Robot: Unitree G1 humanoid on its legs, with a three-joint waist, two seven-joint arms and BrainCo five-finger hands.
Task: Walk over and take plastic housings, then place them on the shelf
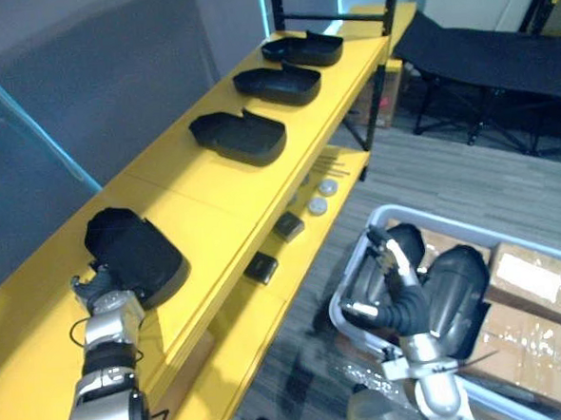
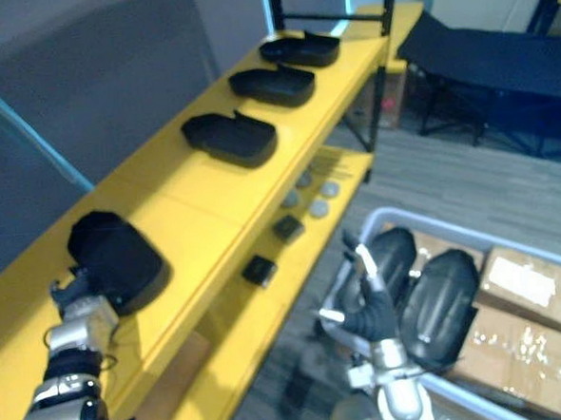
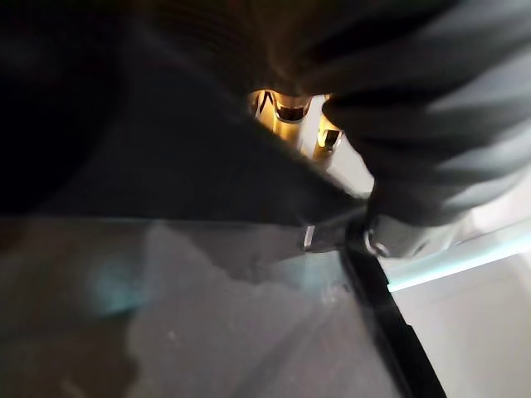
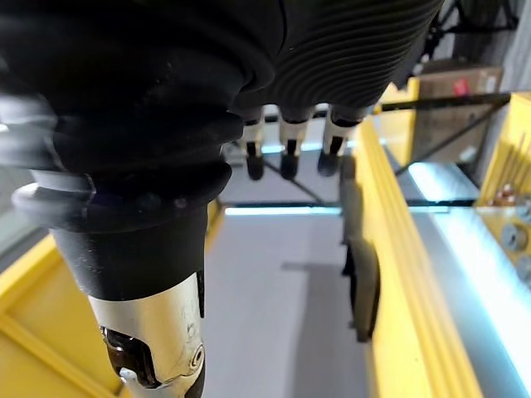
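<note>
Six plastic housings (image 1: 240,136), two small black blocks (image 1: 261,266)

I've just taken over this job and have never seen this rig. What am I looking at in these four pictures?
It is a humanoid robot with two hands. The two wide pictures come from its head, looking down; the two close ones come from a camera on each wrist. Four black plastic housings lie along the top of the yellow shelf. The left hand is at the nearest housing; it is letting go of it. The right hand hangs open and empty over a cart holding further housings and cardboard boxes. Small parts lie on the lower shelf.
</note>
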